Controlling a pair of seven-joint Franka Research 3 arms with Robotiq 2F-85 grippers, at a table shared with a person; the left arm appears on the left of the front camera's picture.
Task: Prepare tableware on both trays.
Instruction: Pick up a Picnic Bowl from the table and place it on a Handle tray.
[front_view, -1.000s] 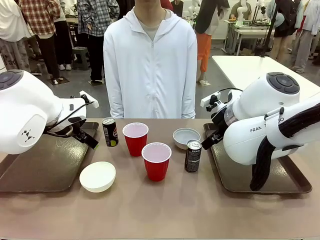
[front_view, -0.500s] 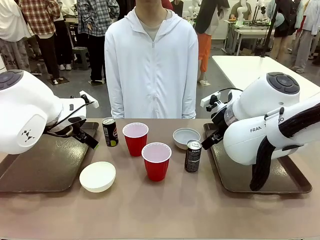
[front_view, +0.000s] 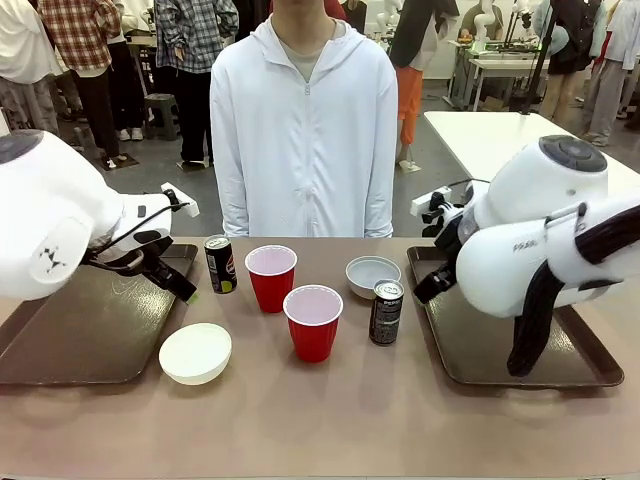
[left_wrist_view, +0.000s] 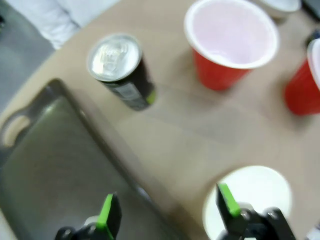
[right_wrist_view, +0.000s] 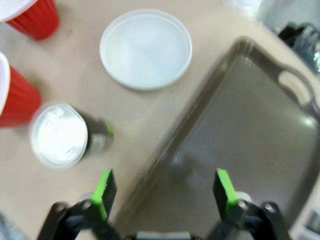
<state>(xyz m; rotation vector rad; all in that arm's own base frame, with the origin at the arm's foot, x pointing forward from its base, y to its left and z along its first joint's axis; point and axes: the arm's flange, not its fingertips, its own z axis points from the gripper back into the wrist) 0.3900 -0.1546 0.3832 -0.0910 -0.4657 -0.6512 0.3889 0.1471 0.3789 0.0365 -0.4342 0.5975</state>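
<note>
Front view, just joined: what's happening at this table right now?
Nothing is gripped yet. The left gripper hangs, jaws open, over the left tray's inner rim, and the right gripper does likewise over the right tray. The far red cup, near red cup, left can, right can, left bowl and right bowl sit on the table between the trays. A person stands opposite.

there are two red plastic cups on one table, a far cup and a near cup. there are two small black soda cans, a left can and a right can. there are two shallow whitish bowls, a near-left bowl and a far-right bowl. there are two dark brown trays, a left tray and a right tray. there are two grippers, the left gripper and the right gripper. one person stands at the far side.
</note>
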